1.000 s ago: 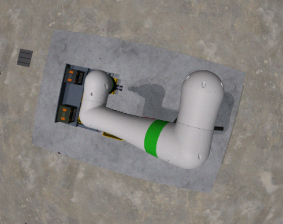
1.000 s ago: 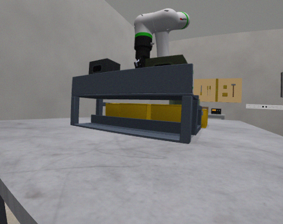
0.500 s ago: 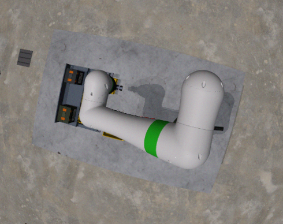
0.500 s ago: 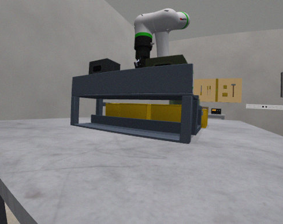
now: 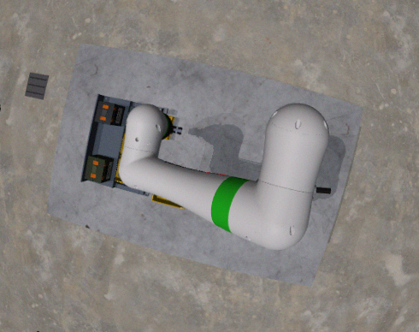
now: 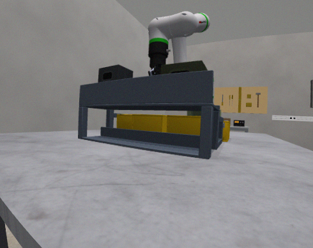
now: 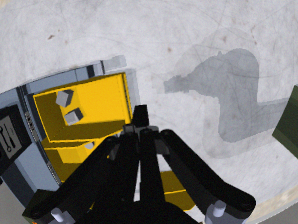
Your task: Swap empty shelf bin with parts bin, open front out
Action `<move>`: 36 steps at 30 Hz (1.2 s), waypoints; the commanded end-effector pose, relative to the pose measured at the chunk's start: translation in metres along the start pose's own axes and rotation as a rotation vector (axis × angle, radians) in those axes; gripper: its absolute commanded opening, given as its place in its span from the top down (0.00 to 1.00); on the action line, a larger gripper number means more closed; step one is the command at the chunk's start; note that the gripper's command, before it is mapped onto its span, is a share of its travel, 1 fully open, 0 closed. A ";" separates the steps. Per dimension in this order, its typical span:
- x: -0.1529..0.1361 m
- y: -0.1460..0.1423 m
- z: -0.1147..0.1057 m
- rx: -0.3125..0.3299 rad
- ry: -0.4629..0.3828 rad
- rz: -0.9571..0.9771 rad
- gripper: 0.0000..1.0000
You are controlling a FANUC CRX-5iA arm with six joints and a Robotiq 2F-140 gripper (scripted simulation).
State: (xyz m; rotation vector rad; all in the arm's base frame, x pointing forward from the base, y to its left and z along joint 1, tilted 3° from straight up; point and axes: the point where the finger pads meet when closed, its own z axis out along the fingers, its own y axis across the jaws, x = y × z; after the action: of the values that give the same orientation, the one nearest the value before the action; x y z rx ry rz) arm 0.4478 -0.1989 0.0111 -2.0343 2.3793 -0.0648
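Observation:
My gripper (image 7: 142, 114) (image 5: 179, 128) (image 6: 152, 72) is shut on nothing. It hangs just in front of the dark blue-grey shelf (image 5: 108, 141) (image 6: 145, 89) (image 7: 23, 157), about level with its top board. A yellow open bin (image 7: 100, 103) with two grey parts (image 7: 64, 98) sticks out of the shelf's front, just left of my fingertips in the wrist view. A second yellow bin (image 7: 65, 155) sits beside it, half hidden by my fingers; I cannot tell its contents. From behind, the yellow bins (image 6: 158, 124) show side by side in the shelf. Another yellow bin (image 5: 166, 201) (image 6: 226, 131) shows beside the shelf, mostly hidden by the arm.
A black bin (image 5: 110, 114) (image 6: 115, 73) and an olive bin (image 5: 99, 168) (image 6: 183, 66) with orange parts stand on top of the shelf. The arm spans the grey table (image 5: 245, 107) (image 6: 151, 192) (image 7: 200, 30) from its base on the right.

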 end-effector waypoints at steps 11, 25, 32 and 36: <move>0.000 -0.001 0.029 0.002 0.001 0.000 0.90; 0.000 -0.001 0.074 0.002 0.001 0.000 0.90; 0.001 -0.001 0.086 0.002 0.001 0.000 0.90; 0.001 -0.001 0.092 0.002 0.001 0.000 0.90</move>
State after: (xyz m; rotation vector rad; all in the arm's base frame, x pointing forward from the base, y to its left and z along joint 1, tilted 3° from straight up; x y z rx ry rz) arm 0.4509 -0.2015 -0.0787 -2.0345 2.3794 -0.0651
